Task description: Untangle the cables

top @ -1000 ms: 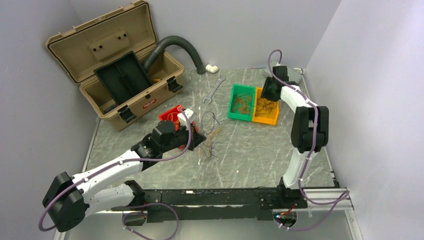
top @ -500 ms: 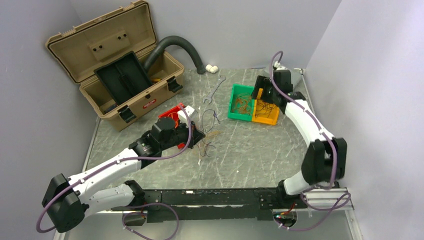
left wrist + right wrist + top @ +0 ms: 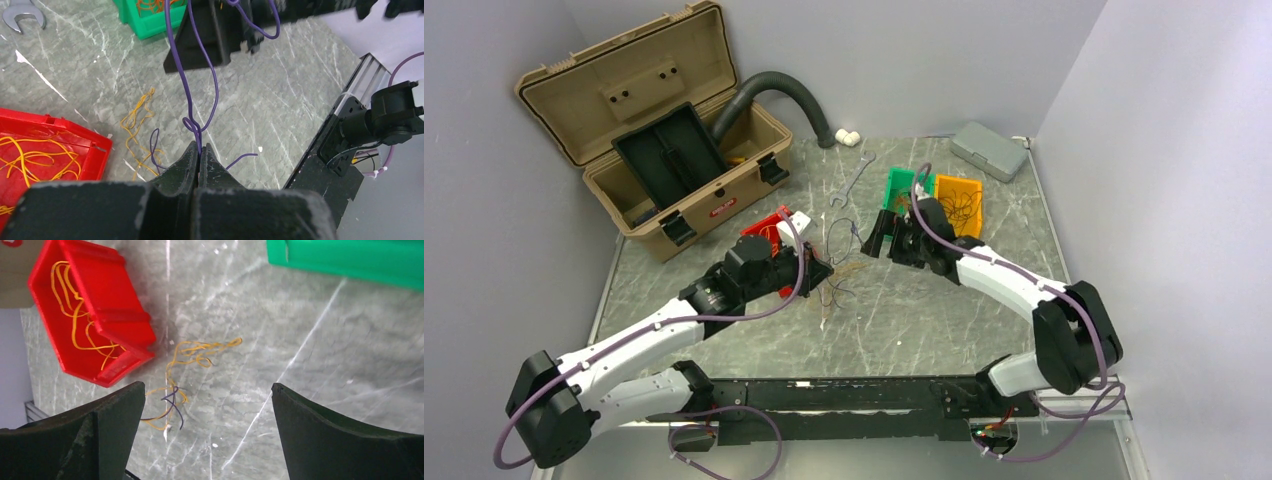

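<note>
My left gripper (image 3: 822, 272) (image 3: 200, 148) is shut on a thin purple cable (image 3: 196, 75). The cable rises from the jaws in loops (image 3: 840, 238) towards the right arm. A loose tangle of yellow-orange cables (image 3: 848, 268) (image 3: 136, 122) (image 3: 197, 351) lies on the table beside it, with a short purple strand (image 3: 174, 402) crossing it. My right gripper (image 3: 880, 238) (image 3: 207, 386) hangs open just right of the loops, above the tangle. Nothing is between its fingers.
A red bin (image 3: 756, 230) (image 3: 125, 325) (image 3: 50, 125) holding yellow cables sits by the left gripper. A green bin (image 3: 898, 183) (image 3: 350, 260) and an orange bin (image 3: 960, 192) stand behind the right arm. Further back are an open tan toolbox (image 3: 654, 130), a dark hose (image 3: 794, 90), a wrench (image 3: 852, 180) and a grey case (image 3: 989, 150).
The right arm swung from over the orange bin at the back right down to the table's middle, and its jaws opened wide. The left gripper stayed shut on the purple cable, barely moving.
</note>
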Robot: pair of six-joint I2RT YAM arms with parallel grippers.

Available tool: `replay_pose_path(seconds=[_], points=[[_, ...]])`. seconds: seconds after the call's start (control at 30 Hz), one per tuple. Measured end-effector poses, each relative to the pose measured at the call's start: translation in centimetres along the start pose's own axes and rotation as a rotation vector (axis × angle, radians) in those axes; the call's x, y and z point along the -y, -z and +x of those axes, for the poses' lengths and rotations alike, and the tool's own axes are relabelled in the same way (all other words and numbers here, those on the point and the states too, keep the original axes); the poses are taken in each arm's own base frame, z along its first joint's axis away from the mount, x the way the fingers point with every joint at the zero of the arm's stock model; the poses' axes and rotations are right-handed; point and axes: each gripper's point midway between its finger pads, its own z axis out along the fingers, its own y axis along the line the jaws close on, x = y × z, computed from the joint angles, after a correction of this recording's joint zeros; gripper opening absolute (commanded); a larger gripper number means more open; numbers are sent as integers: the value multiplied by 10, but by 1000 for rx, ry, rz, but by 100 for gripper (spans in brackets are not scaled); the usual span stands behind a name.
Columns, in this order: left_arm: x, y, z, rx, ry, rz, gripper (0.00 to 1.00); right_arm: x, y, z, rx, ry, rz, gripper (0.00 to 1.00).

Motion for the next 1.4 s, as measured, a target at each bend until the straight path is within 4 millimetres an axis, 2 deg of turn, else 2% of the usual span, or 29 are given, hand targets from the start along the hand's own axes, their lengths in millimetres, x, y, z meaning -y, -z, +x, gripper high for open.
replay_pose_path(seconds=[0.13, 0.33, 0.57, 0.67, 0.73, 0.77, 0.93, 0.97, 1.0, 1.07, 1.17, 1.33, 1.37, 1.4], points=[[1, 5, -2, 23, 3, 4, 0, 8, -15, 34, -30, -140, 31, 100], [5, 13, -10, 59, 5, 15, 0, -2, -44, 52, -68, -211, 57, 100], [5, 15, -8, 72, 13, 20, 0, -8, -72, 61, -83, -297, 97, 93], [5, 16, -8, 72, 13, 20, 0, -14, -82, 54, -61, -347, 110, 87], [5, 17, -8, 76, 12, 18, 0, -17, -90, 49, -48, -374, 123, 79], [5, 18, -9, 78, 12, 15, 0, -18, -93, 48, -46, -379, 127, 71], [6, 29, -16, 105, 9, 5, 0, -12, -102, 50, -36, -404, 186, 4], [7, 32, -19, 111, 8, 5, 0, -9, -102, 53, -36, -407, 199, 0], [8, 35, -22, 113, 7, 4, 0, -5, -101, 54, -28, -416, 215, 0], [11, 43, -32, 125, 4, -1, 0, 1, -98, 56, -17, -414, 240, 0], [19, 60, -60, 160, -7, -12, 0, 12, -89, 56, 8, -407, 281, 0], [37, 112, -131, 309, -65, -36, 0, 11, -70, 41, 66, -392, 278, 0], [39, 126, -144, 346, -77, -49, 0, 9, -67, 39, 73, -385, 270, 4], [40, 139, -155, 384, -89, -67, 0, 7, -64, 36, 77, -372, 259, 15]])
